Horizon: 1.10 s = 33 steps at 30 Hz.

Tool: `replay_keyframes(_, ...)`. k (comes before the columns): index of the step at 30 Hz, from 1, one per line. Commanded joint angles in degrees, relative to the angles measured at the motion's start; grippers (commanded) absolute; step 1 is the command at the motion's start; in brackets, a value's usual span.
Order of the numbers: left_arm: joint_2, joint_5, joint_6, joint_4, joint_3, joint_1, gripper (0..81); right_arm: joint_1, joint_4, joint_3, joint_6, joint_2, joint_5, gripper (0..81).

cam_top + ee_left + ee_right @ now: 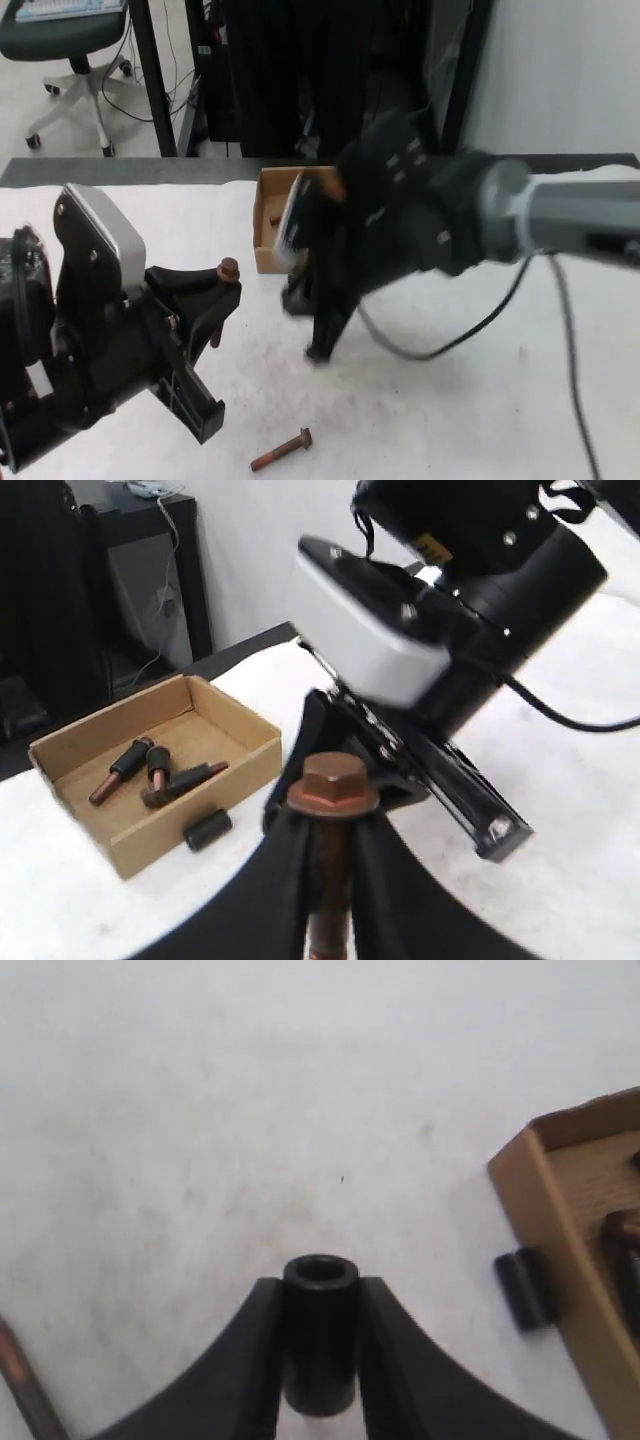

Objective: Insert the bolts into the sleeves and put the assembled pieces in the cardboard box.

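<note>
It looked like a robotics lab or workroom: a white-covered bench (450, 420) stood before an office swivel chair (60, 40) on castors, black frame posts (150, 70), a pale hard floor (40, 100) and a plain white wall (560, 70).

An office chair (60, 40) stands on the floor at far left, beyond the white surface (450, 420); a black post (150, 75) rises beside it.
</note>
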Motion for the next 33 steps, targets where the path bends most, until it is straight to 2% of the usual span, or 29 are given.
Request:
replay_keyframes(1,-0.3,2.2,-1.6,-5.5,-0.1,0.2,0.0,-3.8,-11.6,3.2,12.1,-2.7,-10.6,0.8)
replay_keyframes(4,-0.3,4.9,-2.7,-12.4,-0.1,0.2,0.0,-7.2,-27.2,9.6,22.6,-3.8,-19.0,0.8)
replay_keyframes(8,-0.3,10.1,-3.4,-23.1,-0.1,0.2,0.0,-11.0,-55.4,20.6,36.9,-3.8,-24.9,0.8)
replay_keyframes(11,-0.3,11.8,-5.5,-29.4,-0.1,0.2,0.0,-12.3,-75.5,28.4,42.6,-3.7,-26.9,0.8)
replay_keyframes(14,-0.3,14.3,-8.4,-33.4,-0.1,0.2,0.0,-12.2,-88.4,34.2,42.9,-3.7,-26.9,0.8)
replay_keyframes(18,1.1,19.6,-11.6,-35.7,-0.3,0.2,0.0,-11.1,-85.2,36.0,41.4,-3.7,-26.8,0.8)
replay_keyframes(22,4.9,24.4,-14.1,-35.6,-1.3,0.2,0.0,-9.3,-77.3,35.8,34.6,-3.7,-26.4,0.8)
replay_keyframes(33,21.0,24.6,-12.2,-35.6,-3.3,0.2,0.0,-2.8,-74.8,35.1,34.4,-3.7,-26.4,0.8)
